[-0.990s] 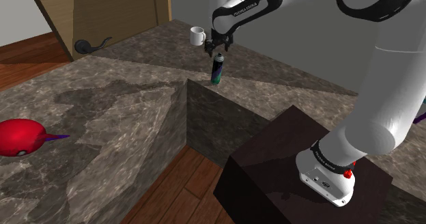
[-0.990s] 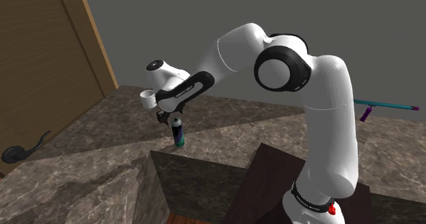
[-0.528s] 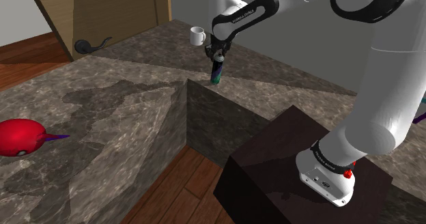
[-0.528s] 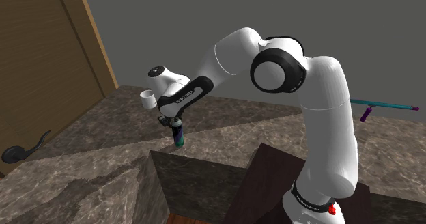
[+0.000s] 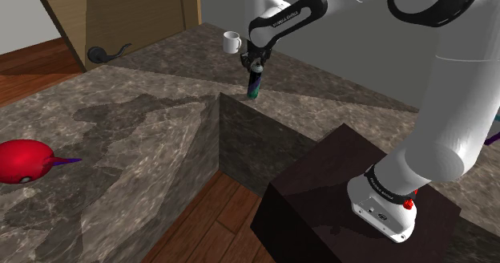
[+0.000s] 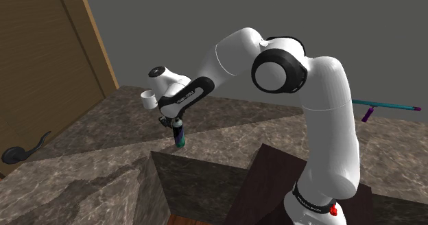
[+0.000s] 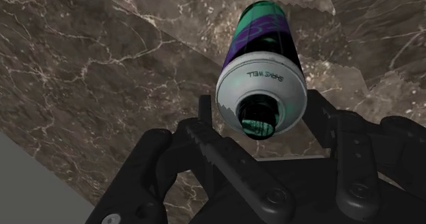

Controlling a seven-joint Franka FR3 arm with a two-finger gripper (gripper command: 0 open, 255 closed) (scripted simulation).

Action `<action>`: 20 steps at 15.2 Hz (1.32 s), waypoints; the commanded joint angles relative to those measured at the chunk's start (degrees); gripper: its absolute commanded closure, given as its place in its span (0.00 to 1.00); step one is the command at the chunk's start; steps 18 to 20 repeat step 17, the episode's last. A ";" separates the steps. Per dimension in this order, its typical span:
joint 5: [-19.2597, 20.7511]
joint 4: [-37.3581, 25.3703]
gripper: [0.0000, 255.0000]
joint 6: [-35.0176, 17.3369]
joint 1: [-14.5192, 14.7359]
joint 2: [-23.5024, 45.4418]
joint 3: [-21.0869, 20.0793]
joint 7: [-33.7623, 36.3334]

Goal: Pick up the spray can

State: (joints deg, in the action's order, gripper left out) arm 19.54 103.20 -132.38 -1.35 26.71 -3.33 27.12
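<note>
The spray can (image 5: 255, 86) stands upright on the brown marble counter (image 5: 160, 117), close to the counter's inner corner. It has a purple and teal body, a pale shoulder and a dark cap. My black gripper (image 5: 256, 67) comes down from above and is shut on the can's upper part. The second exterior view shows the can (image 6: 180, 137) hanging below the gripper (image 6: 177, 124), its base at the counter. In the wrist view the can (image 7: 263, 59) sits clasped between the two fingers (image 7: 205, 144), with the gripper (image 7: 265, 130) around its top.
A white mug (image 5: 231, 39) stands just behind the can. A red rounded object (image 5: 22, 159) lies at the shoulder view's far left, a dark door handle (image 5: 108, 54) by the wooden door. The counter drops to wood floor (image 5: 216, 221) beside the dark stand (image 5: 320, 197). A teal rod (image 6: 387, 108) lies far off.
A second ago the gripper stood open just above the can; it came down over the top and shut on it. Nothing has moved in the last half second.
</note>
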 commanded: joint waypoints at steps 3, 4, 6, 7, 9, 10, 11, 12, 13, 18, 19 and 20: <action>-0.47 -0.44 1.00 1.71 -0.10 -1.23 -0.21 -0.60; -0.62 -0.61 1.00 2.28 -0.13 -1.64 -0.28 -0.81; -0.93 -1.00 1.00 3.44 -0.18 -2.46 -0.41 -1.22; -1.08 -1.22 1.00 4.03 -0.20 -2.85 -0.47 -1.42; -1.37 -1.68 1.00 5.22 -0.24 -3.61 -0.59 -1.82; -1.52 -1.94 1.00 5.82 -0.26 -3.97 -0.65 -2.02; -1.66 -2.20 1.00 6.42 -0.27 -4.33 -0.70 -2.21; -1.80 -2.49 1.00 7.03 -0.29 -4.68 -0.75 -2.41; -1.94 -2.78 1.00 7.64 -0.30 -5.02 -0.80 -2.60; -2.23 -3.45 1.00 8.97 -0.32 -5.71 -0.90 -3.02; -2.23 -3.45 1.00 8.97 -0.32 -5.71 -0.90 -3.02; -2.23 -3.45 1.00 8.97 -0.32 -5.71 -0.90 -3.02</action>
